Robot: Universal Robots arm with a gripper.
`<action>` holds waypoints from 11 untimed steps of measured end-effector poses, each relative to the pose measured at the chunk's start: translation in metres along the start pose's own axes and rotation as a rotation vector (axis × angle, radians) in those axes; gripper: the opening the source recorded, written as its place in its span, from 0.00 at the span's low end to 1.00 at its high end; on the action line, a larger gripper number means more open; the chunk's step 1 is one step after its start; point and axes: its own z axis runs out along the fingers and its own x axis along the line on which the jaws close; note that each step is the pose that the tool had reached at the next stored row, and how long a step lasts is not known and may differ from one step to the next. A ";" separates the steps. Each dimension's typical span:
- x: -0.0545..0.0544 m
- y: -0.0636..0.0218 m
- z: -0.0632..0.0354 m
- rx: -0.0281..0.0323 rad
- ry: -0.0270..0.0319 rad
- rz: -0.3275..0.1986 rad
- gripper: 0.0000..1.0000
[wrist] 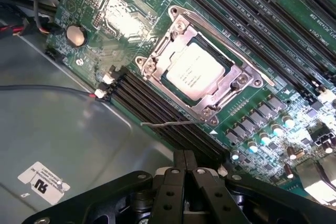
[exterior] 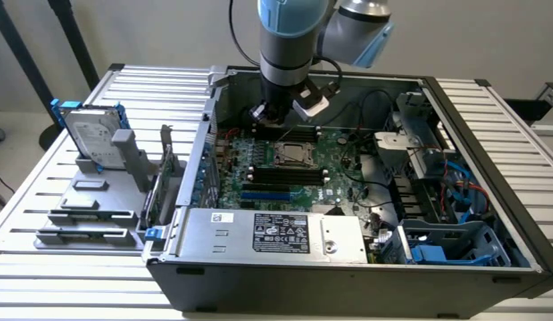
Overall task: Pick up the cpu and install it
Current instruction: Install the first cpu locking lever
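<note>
The end effector [wrist: 184,169] hung over the motherboard [exterior: 285,170] inside the open computer case [exterior: 348,267], its two fingers [wrist: 178,163] pressed together and holding nothing. Just beyond its tips, past a bank of black memory slots [wrist: 168,111], the cpu [wrist: 195,72] lay flat in its socket, silvery top up, framed by the metal bracket [wrist: 210,106]. The case rested on a slatted worktop [exterior: 71,267]; a pale wall [exterior: 473,33] stood behind.

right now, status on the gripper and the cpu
Gripper shut, empty, above the motherboard inside the case. Cpu seated in its socket, metal frame around it. Thin socket lever sticks out beside the frame.
</note>
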 end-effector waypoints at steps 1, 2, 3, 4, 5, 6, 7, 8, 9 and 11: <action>0.000 0.0003 0.0009 -0.0035 -0.0012 0.000 0.11; 0.000 -0.0003 0.0018 -0.0094 -0.0040 -0.001 0.11; 0.001 -0.0014 0.0028 -0.0153 -0.0059 -0.002 0.11; 0.002 -0.0026 0.0041 -0.0206 -0.0076 -0.003 0.11; 0.003 -0.0042 0.0054 -0.0267 -0.0087 -0.004 0.11; 0.004 -0.0059 0.0070 -0.0329 -0.0090 -0.006 0.11; 0.005 -0.0070 0.0083 -0.0388 -0.0084 -0.008 0.11; 0.005 -0.0077 0.0095 -0.0444 -0.0080 -0.009 0.11; 0.005 -0.0075 0.0108 -0.0483 -0.0057 -0.011 0.11; 0.004 -0.0068 0.0133 -0.0524 -0.0010 -0.014 0.11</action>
